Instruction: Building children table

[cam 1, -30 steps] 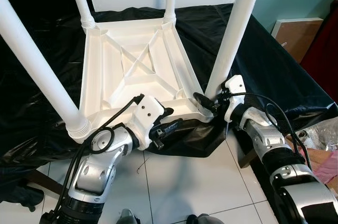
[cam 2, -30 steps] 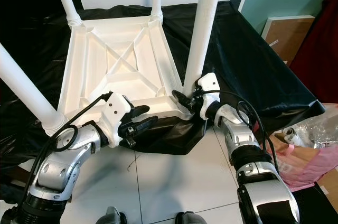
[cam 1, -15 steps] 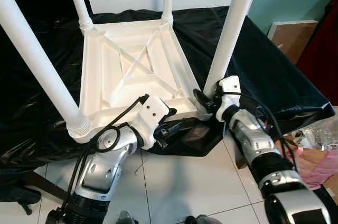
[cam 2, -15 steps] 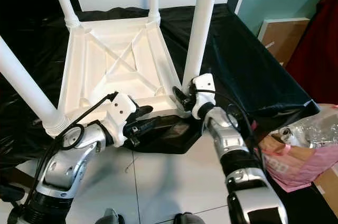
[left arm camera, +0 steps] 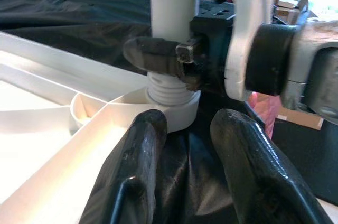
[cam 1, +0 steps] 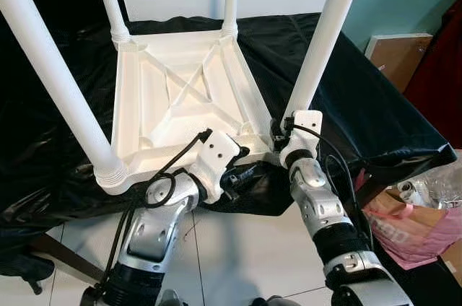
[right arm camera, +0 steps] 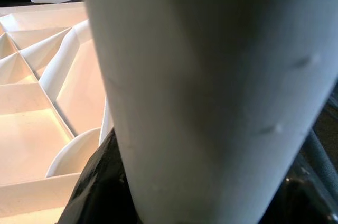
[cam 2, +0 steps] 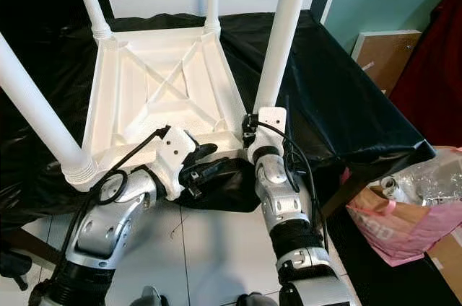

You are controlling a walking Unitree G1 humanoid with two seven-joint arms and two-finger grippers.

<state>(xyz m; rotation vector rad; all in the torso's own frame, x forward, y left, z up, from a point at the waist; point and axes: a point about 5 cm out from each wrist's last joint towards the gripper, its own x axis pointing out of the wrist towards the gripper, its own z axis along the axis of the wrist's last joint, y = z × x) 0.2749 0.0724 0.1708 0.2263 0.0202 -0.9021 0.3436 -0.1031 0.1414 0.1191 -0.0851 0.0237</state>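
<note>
A white children's table (cam 1: 180,97) lies upside down on a black cloth (cam 1: 375,111), its four legs pointing up. My right gripper (cam 1: 278,133) is at the base of the near right leg (cam 1: 321,46), shut around it just above the threaded collar (left arm camera: 169,89). The right wrist view looks straight at this leg (right arm camera: 211,76), with black fingers (right arm camera: 100,182) on both sides. My left gripper (cam 1: 242,165) is open at the table's front rim beside that corner. One of its fingers (left arm camera: 142,145) is over the rim and the other is over the cloth.
The cloth-covered surface ends just in front of me, above a white tile floor (cam 1: 245,248). A pink bag with clear plastic (cam 1: 404,219) sits low on the right. A brown board (cam 1: 397,53) leans against the teal wall. A dark chair base (cam 1: 29,270) is at the lower left.
My right arm has swung in toward the middle, turning its gripper at the leg base. My left gripper has shifted slightly toward that corner. The camera has moved a little.
</note>
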